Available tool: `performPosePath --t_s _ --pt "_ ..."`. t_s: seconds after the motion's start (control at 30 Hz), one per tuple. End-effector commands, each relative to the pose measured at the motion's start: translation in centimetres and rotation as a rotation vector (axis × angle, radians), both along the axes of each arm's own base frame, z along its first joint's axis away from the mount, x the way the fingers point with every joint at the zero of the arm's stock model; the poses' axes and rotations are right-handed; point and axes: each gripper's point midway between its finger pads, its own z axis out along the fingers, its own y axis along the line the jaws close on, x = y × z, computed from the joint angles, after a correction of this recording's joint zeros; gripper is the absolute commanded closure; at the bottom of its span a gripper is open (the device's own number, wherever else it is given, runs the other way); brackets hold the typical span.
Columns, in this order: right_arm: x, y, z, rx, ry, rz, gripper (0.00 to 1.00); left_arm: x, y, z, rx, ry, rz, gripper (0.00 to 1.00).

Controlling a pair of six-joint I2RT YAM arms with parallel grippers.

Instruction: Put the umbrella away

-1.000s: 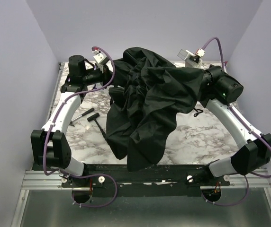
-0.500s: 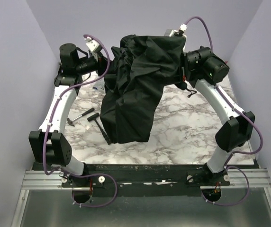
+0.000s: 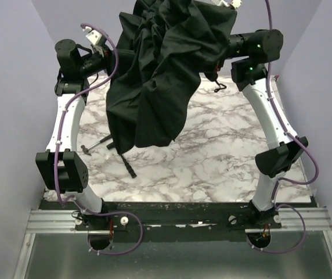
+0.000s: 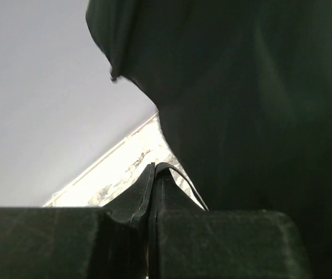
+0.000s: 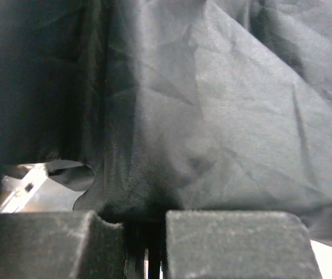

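The umbrella [image 3: 154,75] is a loose mass of black fabric held high above the marble table [image 3: 224,151], strung between both grippers. Its lower folds hang down on the left side. My left gripper [image 3: 121,58] is shut on a hemmed edge of the fabric, which shows pinched between the jaws in the left wrist view [image 4: 153,174]. My right gripper [image 3: 219,49] is shut on bunched canopy fabric [image 5: 212,116], seen between the jaws in the right wrist view [image 5: 145,215]. A small black loop [image 3: 219,87] dangles below the right gripper. The shaft is hidden.
A small tool with a silver shaft [image 3: 93,144] lies on the table at the left. A black T-shaped rod [image 3: 128,165] lies beside it, under the hanging fabric. Purple walls close in the left, back and right.
Both arms have risen and carried the umbrella fabric up off the table. The canopy, which draped over the front edge, now hangs free. The tools have not moved.
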Motion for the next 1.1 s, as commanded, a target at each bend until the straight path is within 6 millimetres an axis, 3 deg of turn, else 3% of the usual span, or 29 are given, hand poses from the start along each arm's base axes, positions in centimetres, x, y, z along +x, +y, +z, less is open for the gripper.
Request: performPosePath --t_s 0.0,0.17,0.2,0.3,0.47,0.57,0.73,0.9,1.07 --pt "3.9 2.0 -0.2 0.06 -0.009 -0.147 1.0 -0.1 0.3 0.4 -0.009 -0.034 -0.009 1.0" --pt "3.4 1.6 -3.4 -0.012 -0.09 -0.226 1.0 0.0 1.2 0.2 0.008 -0.06 -0.009 1.0" --pt "3.8 1.7 -3.4 -0.028 -0.17 -0.299 1.0 0.0 1.4 0.1 0.007 -0.061 -0.009 1.0" --pt "4.2 2.1 -5.8 -0.141 -0.337 -0.39 1.0 -0.2 2.2 -0.1 -0.009 -0.074 -0.01 1.0" --pt "1.4 1.5 -7.1 -0.124 -0.469 -0.296 1.0 -1.3 3.0 -1.4 -0.003 -0.101 -0.032 1.0" --pt "0.2 1.3 -7.3 -0.134 -0.499 -0.233 1.0 -2.3 2.8 -2.9 0.024 -0.109 -0.074 1.0" --pt "-2.5 0.9 -9.4 -0.139 -0.556 -0.106 1.0 -4.1 1.8 -5.0 0.005 -0.114 -0.138 1.0" --pt "-4.0 1.3 -13.0 -0.229 -0.607 -0.049 1.0 -6.7 1.1 -7.3 0.001 -0.124 -0.174 1.0" --pt "-4.9 0.8 -14.5 -0.248 -0.614 -0.033 1.0 -8.2 1.6 -9.3 0.071 -0.156 -0.125 1.0"
